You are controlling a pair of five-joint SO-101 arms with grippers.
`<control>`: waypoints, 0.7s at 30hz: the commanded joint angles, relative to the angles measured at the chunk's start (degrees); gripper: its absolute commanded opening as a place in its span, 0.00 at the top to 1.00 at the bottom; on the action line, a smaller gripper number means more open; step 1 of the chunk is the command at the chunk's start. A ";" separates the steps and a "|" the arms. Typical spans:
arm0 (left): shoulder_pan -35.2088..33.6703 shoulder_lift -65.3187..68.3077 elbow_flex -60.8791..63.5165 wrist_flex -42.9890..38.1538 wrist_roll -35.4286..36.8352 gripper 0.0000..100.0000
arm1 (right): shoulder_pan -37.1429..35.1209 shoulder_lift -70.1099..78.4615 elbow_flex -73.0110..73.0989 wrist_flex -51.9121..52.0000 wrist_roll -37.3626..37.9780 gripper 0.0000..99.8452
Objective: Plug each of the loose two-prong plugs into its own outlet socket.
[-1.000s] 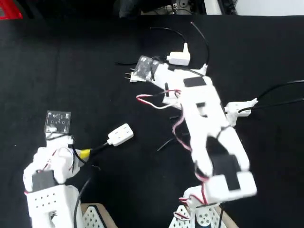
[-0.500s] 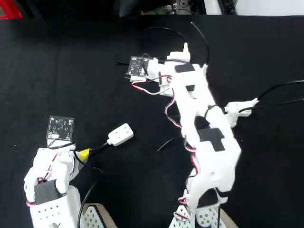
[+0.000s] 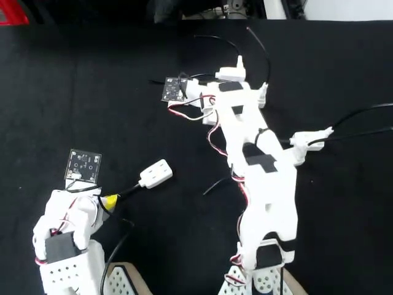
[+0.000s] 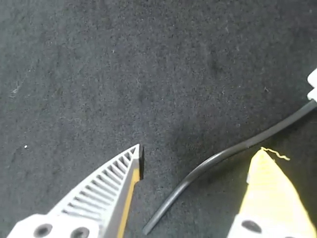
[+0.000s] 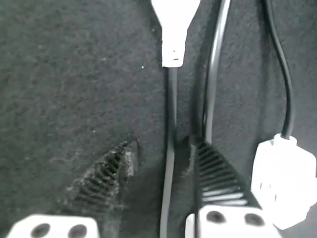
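A white outlet socket (image 3: pixel 155 174) lies left of centre, and its black cord (image 4: pixel 213 159) runs between the fingers of my open left gripper (image 4: pixel 199 150), whose yellow finger (image 3: pixel 110 200) touches nothing. My right arm (image 3: pixel 245 123) stretches toward the back. There my right gripper (image 5: pixel 161 153) stands open astride a thin black cord (image 5: pixel 169 124) that leads to a white plug (image 5: pixel 174 25). A white socket block (image 5: pixel 283 174) lies beside one finger and also shows at the back (image 3: pixel 230 74). Another white plug (image 3: pixel 310 138) lies at the right with its cords.
Black cords loop over the dark cloth at the back (image 3: pixel 221 40) and run off the right edge (image 3: pixel 362 123). A short loose cord piece (image 3: pixel 215 184) lies by the right arm's middle. The arm bases stand at the front edge.
My right arm has straightened and swung toward the back, its wrist turning over the plug near the far socket. The left arm's wrist has turned slightly.
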 commanded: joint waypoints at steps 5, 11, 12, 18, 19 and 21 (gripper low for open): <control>0.92 -0.26 -0.31 0.00 -0.62 0.66 | 2.37 1.89 -4.00 0.18 0.70 0.99; 1.19 -0.26 -0.22 0.00 -0.70 0.66 | 2.37 1.45 -6.11 8.18 2.90 0.99; 1.19 -0.26 -0.22 0.00 -0.70 0.66 | 2.37 1.45 -6.46 8.70 2.90 0.99; 1.27 -0.26 -0.22 0.00 -0.70 0.66 | 2.73 -1.10 -6.55 9.85 3.25 0.99; 1.27 -0.26 -0.22 0.00 -0.70 0.66 | 2.64 -2.42 -5.76 10.46 3.43 0.99; 1.27 -0.26 -0.22 0.00 -0.79 0.66 | 2.55 -5.85 -3.38 11.08 4.57 0.99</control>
